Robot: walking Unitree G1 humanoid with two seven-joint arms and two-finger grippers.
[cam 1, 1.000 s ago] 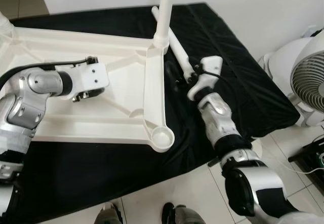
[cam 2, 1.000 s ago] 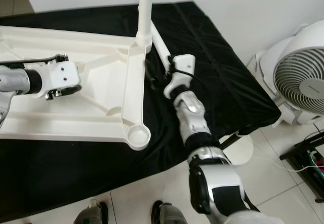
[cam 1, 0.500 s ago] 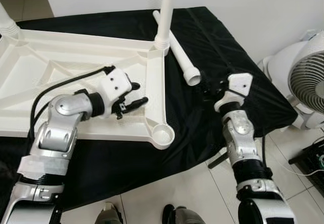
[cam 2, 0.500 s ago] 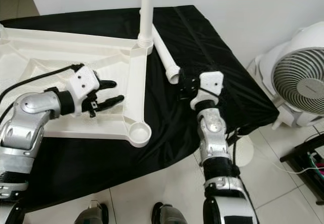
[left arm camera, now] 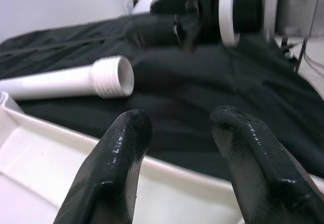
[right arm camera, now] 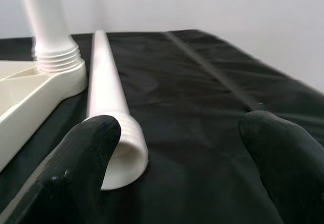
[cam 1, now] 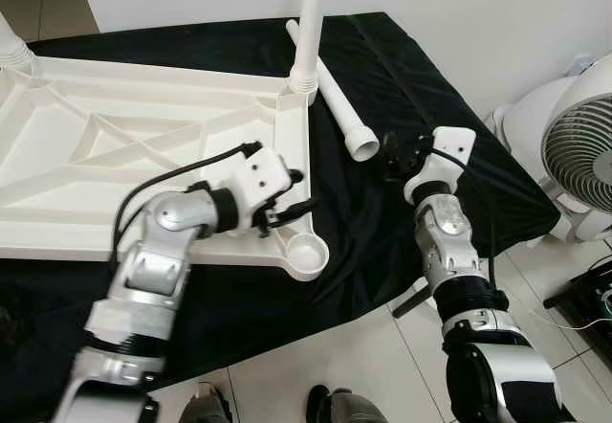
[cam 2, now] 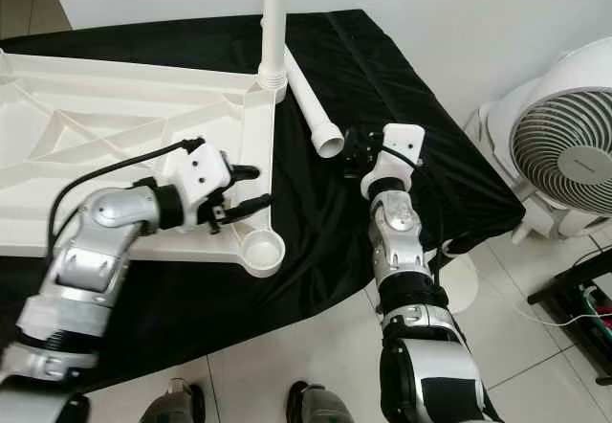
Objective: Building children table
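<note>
Left eye view: white plastic tabletop point(cam 1: 143, 155) lies upside down on a black cloth point(cam 1: 421, 145), ribs facing up. One white leg point(cam 1: 308, 21) stands upright, screwed into the far corner socket on my right side. Near corner socket point(cam 1: 306, 251) is an open round cup with nothing in it.

A second, loose leg point(cam 1: 335, 93) lies on the cloth just beside the tabletop's right edge, its threaded open end point(cam 1: 364, 144) toward me.

My left gripper point(cam 1: 295, 193) sits over the tabletop's right rail, between the two sockets and close to the near one. Fingers spread, nothing between them. Left wrist view confirms: both black fingertips point(left arm camera: 126, 133) apart above the white rim, the loose leg's threaded end point(left arm camera: 112, 76) beyond them on the cloth.

My right gripper point(cam 1: 400, 155) hovers low over the cloth, just beside the loose leg's threaded end, not touching it. Right wrist view: fingers point(right arm camera: 96, 143) wide apart, empty, the leg's open mouth point(right arm camera: 124, 160) lying near one finger.

White fan point(cam 1: 579, 145) stands on the tiled floor point(cam 1: 325, 366) to my right.
</note>
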